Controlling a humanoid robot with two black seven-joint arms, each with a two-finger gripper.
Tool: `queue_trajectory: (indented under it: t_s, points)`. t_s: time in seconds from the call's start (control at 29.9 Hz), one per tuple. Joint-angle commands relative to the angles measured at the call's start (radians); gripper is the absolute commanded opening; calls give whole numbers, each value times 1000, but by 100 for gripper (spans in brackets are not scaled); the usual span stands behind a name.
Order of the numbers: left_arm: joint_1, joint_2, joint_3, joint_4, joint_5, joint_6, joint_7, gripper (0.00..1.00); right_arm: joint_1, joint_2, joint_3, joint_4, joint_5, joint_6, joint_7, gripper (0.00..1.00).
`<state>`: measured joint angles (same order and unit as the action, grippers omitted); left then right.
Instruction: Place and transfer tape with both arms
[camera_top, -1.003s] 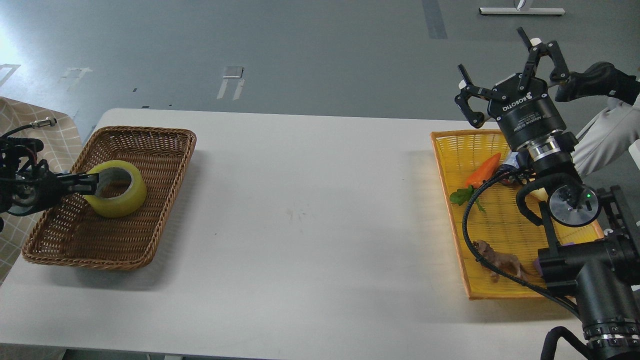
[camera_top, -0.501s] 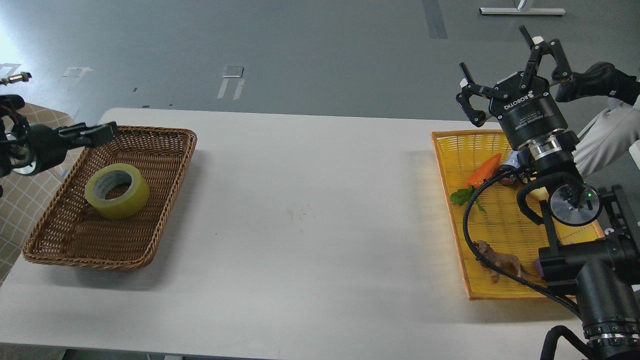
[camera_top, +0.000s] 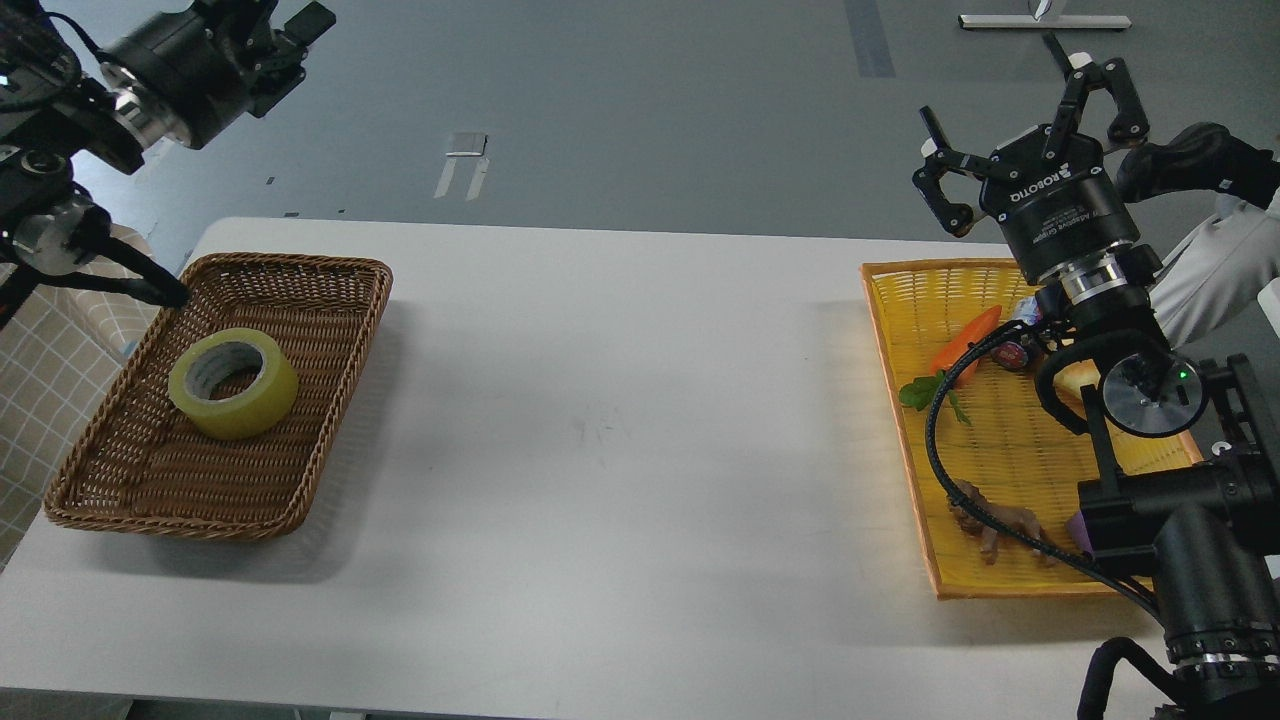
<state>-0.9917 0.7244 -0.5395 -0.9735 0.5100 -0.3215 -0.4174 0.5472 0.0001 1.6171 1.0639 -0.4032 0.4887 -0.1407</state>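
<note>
The tape (camera_top: 232, 383), a yellow roll with a grey-white core, lies flat in the brown wicker basket (camera_top: 330, 380) at the table's left. My left gripper (camera_top: 292, 28) is raised high above and behind the basket at the top left, well clear of the tape; it is blurred and its fingers cannot be told apart. My right gripper (camera_top: 1022, 125), marked ROBOTIQ, is open and empty, fingers spread and pointing up, above the back edge of the yellow tray (camera_top: 900, 330) at the right.
The yellow tray holds a toy carrot (camera_top: 962, 343), a green leaf (camera_top: 918, 393) and a brown animal figure (camera_top: 990, 525). A person's black shoe shows behind my right gripper. A checked cloth (camera_top: 40, 400) lies left of the table.
My left gripper has let go of the tape, left it in the wicker basket, and risen up and back to the top left. My right gripper has barely moved.
</note>
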Motion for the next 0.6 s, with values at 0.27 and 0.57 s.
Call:
queue_trajectory:
  t_s: [0.27,0.57]
  points:
    - [109,-206,-212,-4,-209,-167,5,98,126,-34,-19,-143,0,0,-16,100]
    - [232,-327,-338,-5,-234,-167,6,98,178,-22,-62,-200,0,0,-16,100]
